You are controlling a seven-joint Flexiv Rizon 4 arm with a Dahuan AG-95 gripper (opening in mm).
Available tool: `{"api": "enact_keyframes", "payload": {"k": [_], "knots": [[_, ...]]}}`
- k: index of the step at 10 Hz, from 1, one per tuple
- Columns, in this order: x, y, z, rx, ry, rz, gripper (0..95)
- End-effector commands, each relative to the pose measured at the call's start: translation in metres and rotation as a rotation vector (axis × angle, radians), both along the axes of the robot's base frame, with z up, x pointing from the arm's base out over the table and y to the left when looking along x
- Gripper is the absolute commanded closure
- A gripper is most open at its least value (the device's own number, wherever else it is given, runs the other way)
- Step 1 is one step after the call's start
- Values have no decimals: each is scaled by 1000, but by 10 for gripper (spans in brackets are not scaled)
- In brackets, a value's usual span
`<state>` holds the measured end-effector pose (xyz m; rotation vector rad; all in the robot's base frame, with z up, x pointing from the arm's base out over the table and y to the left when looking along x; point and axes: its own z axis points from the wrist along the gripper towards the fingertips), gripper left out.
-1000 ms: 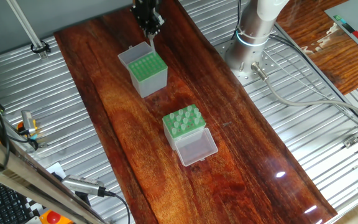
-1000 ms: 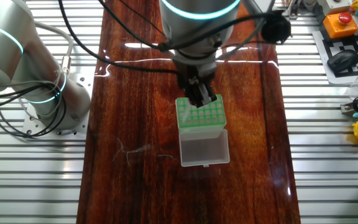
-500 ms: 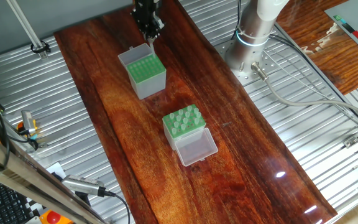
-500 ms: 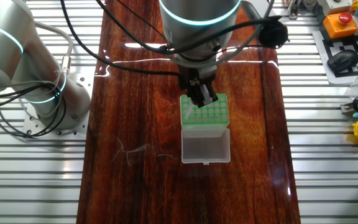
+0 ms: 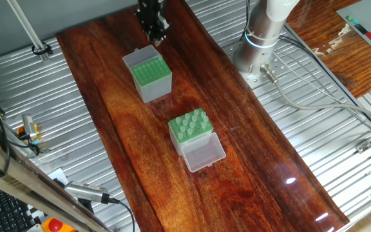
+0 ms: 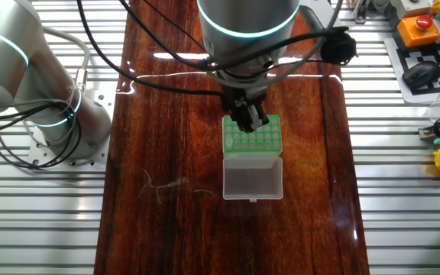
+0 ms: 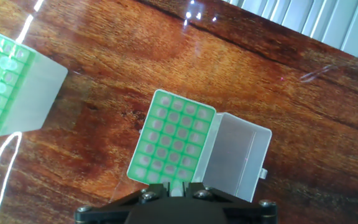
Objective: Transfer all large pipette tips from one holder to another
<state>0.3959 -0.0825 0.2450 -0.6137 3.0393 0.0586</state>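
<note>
Hand view looks down past the black two-finger hand (image 7: 179, 190), whose jaws stand close together at the bottom edge. A pale sliver shows in the narrow gap between them. It may be one of the slender translucent whitish pipette tips or only the rack seen through the gap, so I cannot tell whether the hand grips anything.

Just beyond the fingertips stands the grey-sided box with a green perforated rack top (image 7: 173, 140), its whitish translucent lid (image 7: 238, 155) swung open to one side. Every hole of this rack that can be seen looks unfilled but one, which holds a tip. In one fixed view the hand (image 5: 154, 35) hangs above the far edge of this grey-sided box (image 5: 151, 72), not touching it. In the other fixed view the hand (image 6: 249, 122) covers part of the rack.

Well apart along the dark wooden desk (image 5: 250, 161) stands the small whitish translucent box with its green rack top (image 5: 190, 125), its clear tray-like lid (image 5: 203, 153) lying open beside it. The large pipette tips (image 5: 187, 122) stand upright in that rack in several rows and fill much of it.

As a judgement, the transfer is at its very start: only one tip visibly rests in the grey-sided box, and nearly all the tips are left to carry across, one by one.
</note>
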Motion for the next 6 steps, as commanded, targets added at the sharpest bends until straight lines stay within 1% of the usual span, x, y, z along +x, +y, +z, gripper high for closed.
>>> {"api": "enact_keyframes", "payload": {"k": [1,2,3,4,5,6], "knots": [[2,5,-1,8,-1,-14,950],[6,16,0,6,-1,-22,950],[11,35,-1,2,0,-49,950],[14,50,-2,0,1,-76,950],[14,50,-2,-3,3,-124,950],[14,50,-2,-33,6,-126,950]]}}
